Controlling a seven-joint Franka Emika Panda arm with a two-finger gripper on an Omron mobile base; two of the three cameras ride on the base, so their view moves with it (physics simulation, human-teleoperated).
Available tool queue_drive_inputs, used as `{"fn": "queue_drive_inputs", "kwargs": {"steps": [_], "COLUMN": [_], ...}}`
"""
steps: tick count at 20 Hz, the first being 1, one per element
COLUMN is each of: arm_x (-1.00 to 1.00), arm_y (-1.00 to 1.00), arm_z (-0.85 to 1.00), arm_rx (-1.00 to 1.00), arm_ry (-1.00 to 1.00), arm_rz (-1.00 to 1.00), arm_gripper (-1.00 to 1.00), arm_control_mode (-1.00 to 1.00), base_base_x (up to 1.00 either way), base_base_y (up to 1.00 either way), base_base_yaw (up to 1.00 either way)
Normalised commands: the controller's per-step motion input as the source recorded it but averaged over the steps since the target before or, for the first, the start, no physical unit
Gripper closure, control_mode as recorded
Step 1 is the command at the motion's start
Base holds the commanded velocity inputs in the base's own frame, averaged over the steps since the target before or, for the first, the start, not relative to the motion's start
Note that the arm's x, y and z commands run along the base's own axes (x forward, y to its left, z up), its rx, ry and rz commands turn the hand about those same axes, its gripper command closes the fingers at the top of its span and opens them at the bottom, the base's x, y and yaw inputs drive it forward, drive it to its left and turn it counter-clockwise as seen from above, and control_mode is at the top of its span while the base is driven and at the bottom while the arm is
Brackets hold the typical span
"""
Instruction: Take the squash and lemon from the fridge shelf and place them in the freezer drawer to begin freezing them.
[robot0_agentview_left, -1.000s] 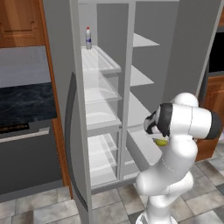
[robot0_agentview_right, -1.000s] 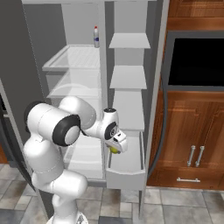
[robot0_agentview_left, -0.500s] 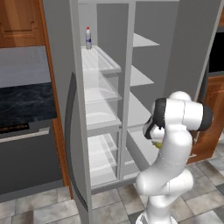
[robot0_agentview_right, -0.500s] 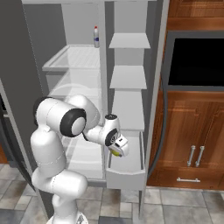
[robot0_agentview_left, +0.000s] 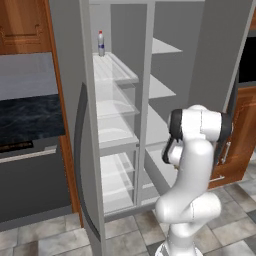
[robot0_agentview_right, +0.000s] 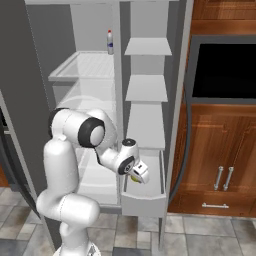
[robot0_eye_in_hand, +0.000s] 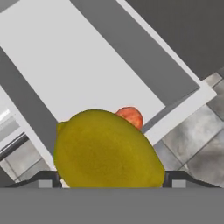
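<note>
On the left, a bottle (robot0_agentview_right: 109, 42) is seen on the upper fridge shelf (robot0_agentview_right: 85, 66). To the right, the lemon (robot0_eye_in_hand: 107, 151) is clamped in the claw (robot0_agentview_right: 138, 176) above the open freezer drawer (robot0_agentview_right: 145, 199). The squash (robot0_eye_in_hand: 130, 116) is seen lying on the drawer floor, just behind the lemon.

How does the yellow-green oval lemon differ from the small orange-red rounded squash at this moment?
The yellow-green oval lemon is held in the pincer above the pale grey-white freezer drawer, while the orange-red rounded squash already lies inside that drawer. The lemon is yellow-green and oval; the squash is orange-red and rounder. The lemon partly hides the squash in the hand view. Both are small produce.
</note>
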Motion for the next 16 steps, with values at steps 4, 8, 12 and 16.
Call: {"fn": "queue_drive_inputs", "kwargs": {"steps": [4,8,12,16], "arm_x": [0.15,0.11,0.09,0.12], "arm_y": [-0.07,-0.12,-0.17,-0.13], "arm_z": [-0.25,-0.14,-0.18,-0.18], "arm_rx": [0.00,0.00,0.00,0.00], "arm_ry": [-0.01,0.00,0.00,0.00], "arm_rz": [0.00,0.00,0.00,0.00], "arm_gripper": [1.00,1.00,1.00,1.00], "arm_control_mode": [-1.00,-1.00,-1.00,-1.00], "base_base_x": [0.00,0.00,0.00,0.00], "base_base_y": [0.00,0.00,0.00,0.00], "base_base_yaw": [0.00,0.00,0.00,0.00]}}
